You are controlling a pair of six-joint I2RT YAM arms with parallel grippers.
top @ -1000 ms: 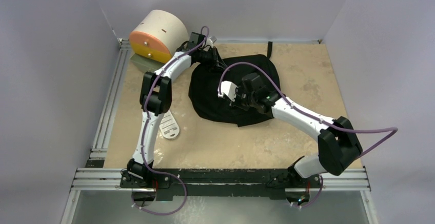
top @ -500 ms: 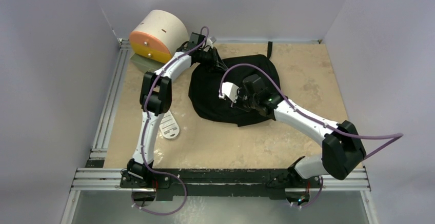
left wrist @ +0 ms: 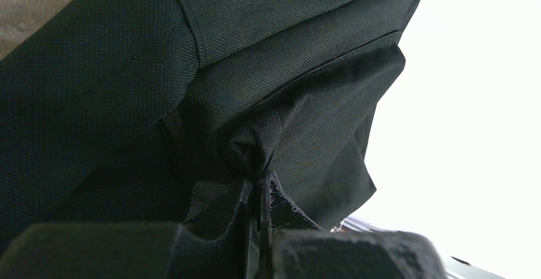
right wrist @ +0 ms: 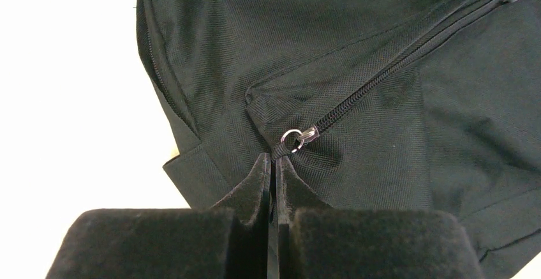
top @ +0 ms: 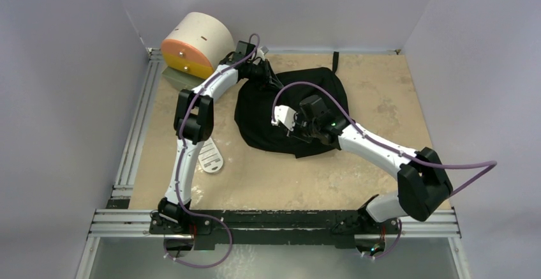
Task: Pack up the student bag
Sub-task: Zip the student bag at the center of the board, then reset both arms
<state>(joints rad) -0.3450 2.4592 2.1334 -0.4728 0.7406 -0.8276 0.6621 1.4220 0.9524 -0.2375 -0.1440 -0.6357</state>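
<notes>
The student bag is a black fabric backpack lying flat in the middle of the table. My left gripper is at its far left edge and is shut on a bunched fold of the bag's fabric; its tips pinch the cloth. My right gripper is over the bag's near right part. In the right wrist view it is shut on the black zipper pull tab just below the small metal ring. The closed zipper runs up to the right.
A cream-and-orange cylindrical drawer box stands at the far left corner, with an olive item below it. A small white object lies by the left arm. A black strap trails from the bag toward the back wall.
My right arm's elbow swung out to the right and came back, and its wrist shifted slightly over the bag. The left arm and the bag have hardly moved.
</notes>
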